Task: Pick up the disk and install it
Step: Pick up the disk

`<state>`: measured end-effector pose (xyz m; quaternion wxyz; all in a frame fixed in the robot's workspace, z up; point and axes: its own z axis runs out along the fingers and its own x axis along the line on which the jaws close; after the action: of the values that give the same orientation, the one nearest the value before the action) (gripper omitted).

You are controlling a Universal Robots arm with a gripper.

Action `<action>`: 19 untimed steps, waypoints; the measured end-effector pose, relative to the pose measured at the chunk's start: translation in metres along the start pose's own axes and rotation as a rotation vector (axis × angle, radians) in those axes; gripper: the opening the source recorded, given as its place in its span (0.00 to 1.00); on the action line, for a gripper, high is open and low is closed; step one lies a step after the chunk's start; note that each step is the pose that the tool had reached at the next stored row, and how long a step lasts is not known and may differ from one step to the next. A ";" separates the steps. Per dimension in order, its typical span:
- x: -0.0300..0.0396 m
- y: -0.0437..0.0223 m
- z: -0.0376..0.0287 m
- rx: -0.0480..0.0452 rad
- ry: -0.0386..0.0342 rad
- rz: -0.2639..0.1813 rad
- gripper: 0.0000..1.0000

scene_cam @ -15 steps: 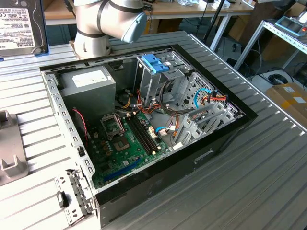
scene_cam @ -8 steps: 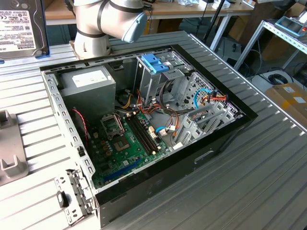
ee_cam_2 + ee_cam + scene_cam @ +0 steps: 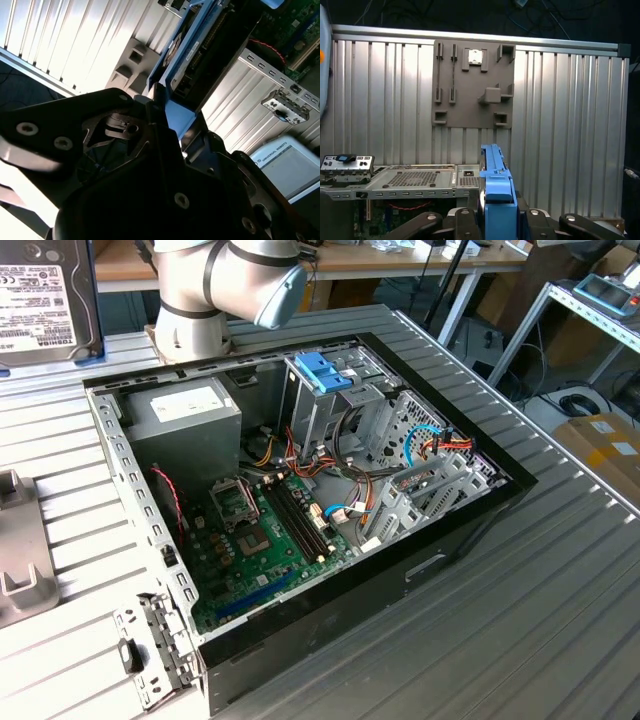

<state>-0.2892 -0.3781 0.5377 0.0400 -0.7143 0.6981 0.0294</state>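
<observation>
My gripper [image 3: 496, 216] is shut on the disk [image 3: 495, 186], a flat grey-metal drive with light-blue rails that stands on edge between the black fingers [image 3: 460, 220]. The second wrist view has the gripper [image 3: 165, 117] clamped on one end of the disk [image 3: 192, 52], which reaches away over the table. In the exterior view the disk [image 3: 40, 295] hangs at the top left with its white label facing the camera, above the table and off to that view's left of the open computer case [image 3: 300, 500].
Inside the case are a silver drive cage with a blue latch [image 3: 322, 370], a grey power-supply box [image 3: 185, 415], a green motherboard [image 3: 265, 530] and loose cables. A grey fixture plate [image 3: 472, 85] lies on the ribbed metal table [image 3: 500, 620]. The arm [image 3: 225, 285] stands behind the case.
</observation>
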 end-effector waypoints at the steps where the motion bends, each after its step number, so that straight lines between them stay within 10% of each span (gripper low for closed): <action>1: 0.0008 0.0001 -0.0001 -0.0001 0.0000 0.000 0.37; 19: 0.0140 0.0003 -0.0014 -0.0001 0.0000 0.000 0.37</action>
<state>-0.2892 -0.3921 0.5377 0.0400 -0.7143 0.6981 0.0294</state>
